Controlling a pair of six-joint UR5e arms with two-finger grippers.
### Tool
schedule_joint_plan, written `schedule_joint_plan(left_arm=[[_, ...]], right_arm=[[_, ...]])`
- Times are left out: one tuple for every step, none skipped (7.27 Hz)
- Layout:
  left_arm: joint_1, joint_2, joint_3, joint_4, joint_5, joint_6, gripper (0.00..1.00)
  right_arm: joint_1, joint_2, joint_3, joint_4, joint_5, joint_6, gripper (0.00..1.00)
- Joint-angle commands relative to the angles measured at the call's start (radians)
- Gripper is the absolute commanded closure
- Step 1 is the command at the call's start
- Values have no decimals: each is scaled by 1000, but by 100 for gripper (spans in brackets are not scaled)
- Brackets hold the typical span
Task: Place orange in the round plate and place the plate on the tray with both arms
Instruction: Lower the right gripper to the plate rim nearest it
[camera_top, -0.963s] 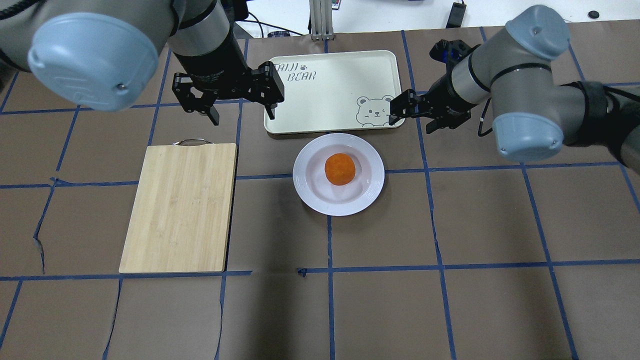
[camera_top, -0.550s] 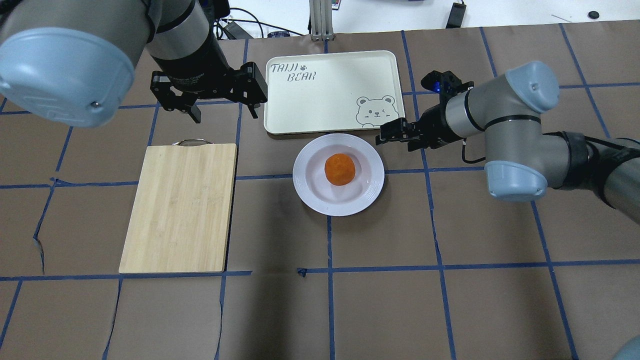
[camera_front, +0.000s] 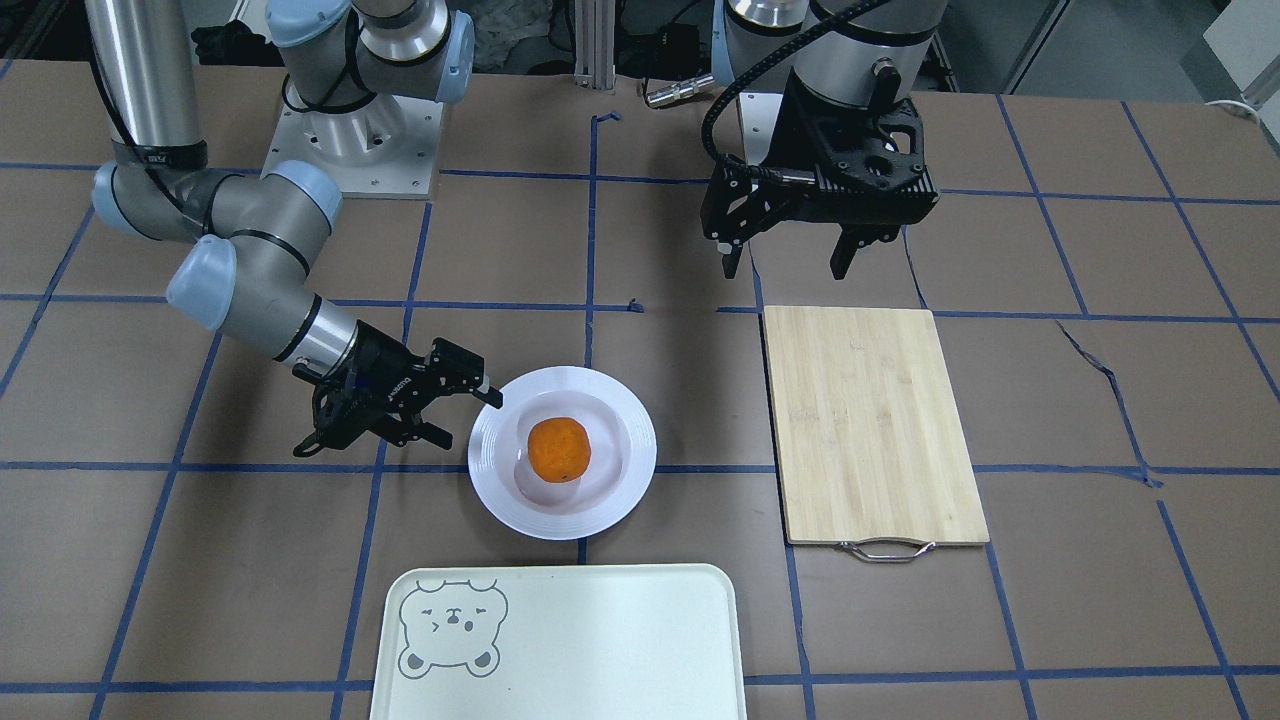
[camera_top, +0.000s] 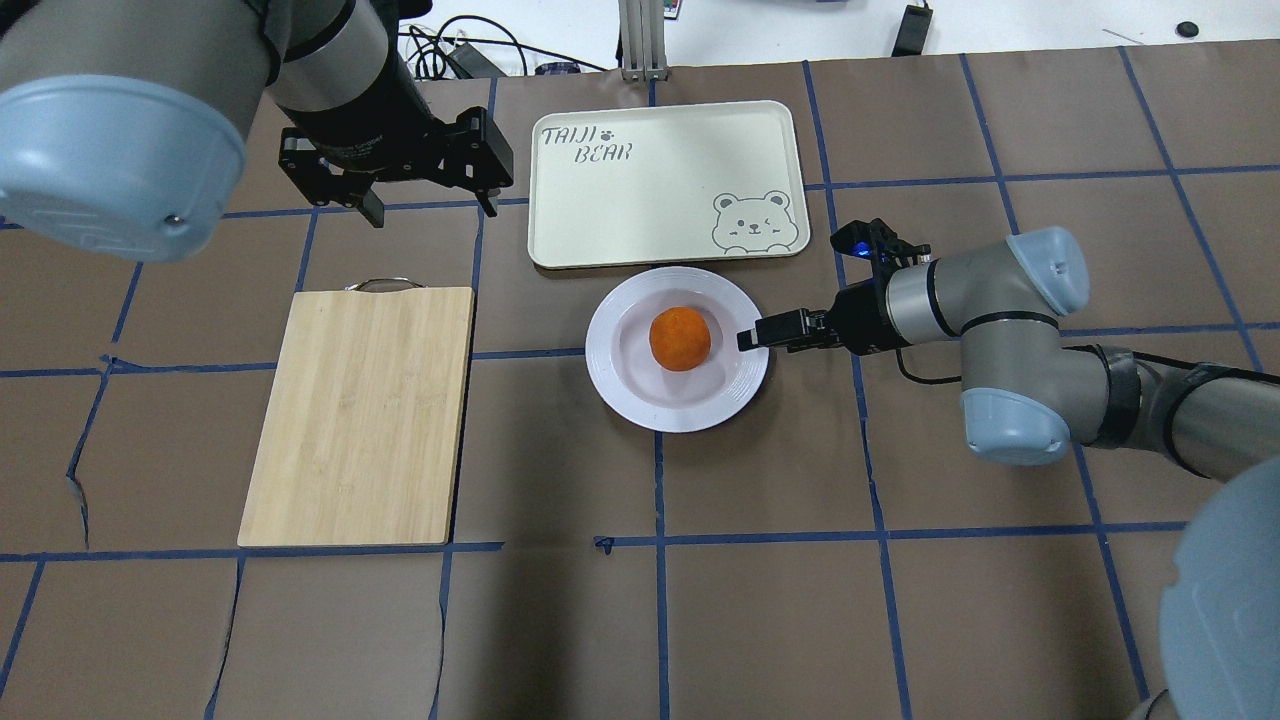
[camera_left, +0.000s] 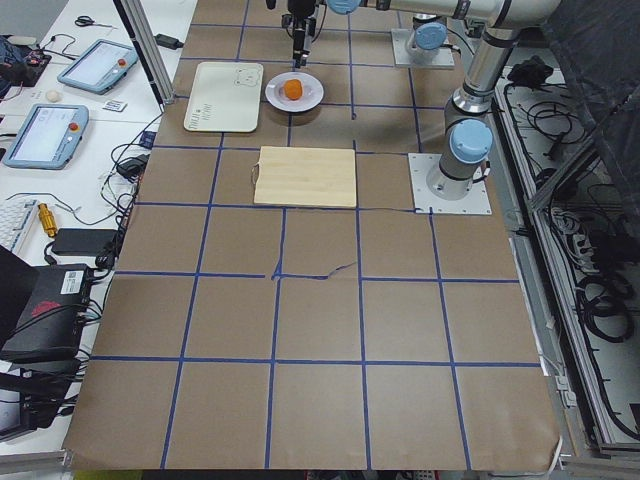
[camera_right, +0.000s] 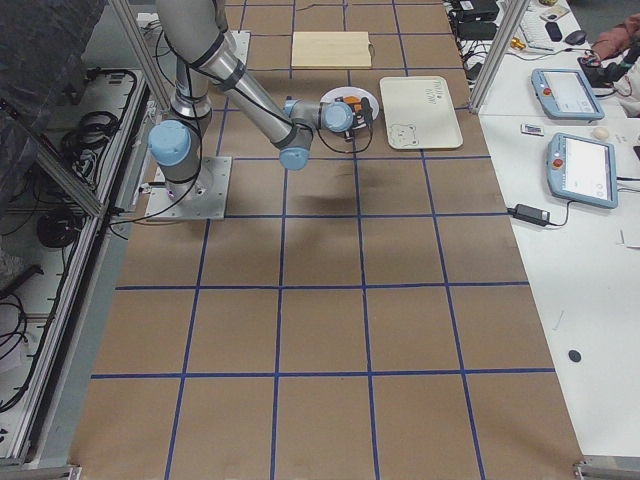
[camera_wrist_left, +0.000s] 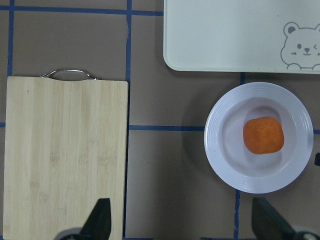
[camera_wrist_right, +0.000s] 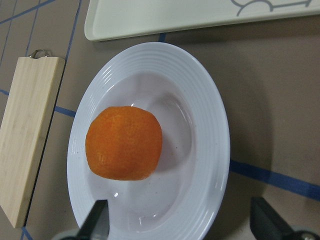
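orange (camera_top: 680, 338): sits in centre of round plate (camera_top: 612, 372)
tray (camera_top: 650, 190): just beside plate, small gap
right gripper (camera_front: 468, 418): at plate rim, fingers wide apart, gripping nothing
left gripper (camera_top: 432, 208): well apart from plate, fingers apart, empty

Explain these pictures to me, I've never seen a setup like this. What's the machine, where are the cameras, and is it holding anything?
It is a robot with two arms at a table covered in brown paper. Each arm ends in a black two-finger gripper. Four pictures come from fixed cameras: one over the robot's shoulders, one facing it and one at each table end. The other two come from cameras on its wrists. On the table lie a bamboo cutting board, a cream tray with a bear drawing, and a white round plate with an orange in it. Nothing is held. The left gripper hangs open beyond the board, and the right gripper is open at the plate's edge.
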Motion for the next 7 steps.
schedule_joint_plan(left_arm=[[1,5,11,-55,3,0,0],[1,8,11,-62,5,0,0],[4,14,6,-62,5,0,0],[4,15,2,-62,5,0,0],[4,15,3,-62,3,0,0],[4,15,3,-62,3,0,0],[4,15,3,-62,5,0,0]], right_arm=[[-4,45,5,-8,75,11,0],[-2,47,9,-6,77,42,1],[1,45,12,-6,80,78,1],[1,45,12,1,79,89,0],[7,53,12,3,80,140,1],[15,64,9,3,82,183,1],[30,64,6,3,80,203,1]])
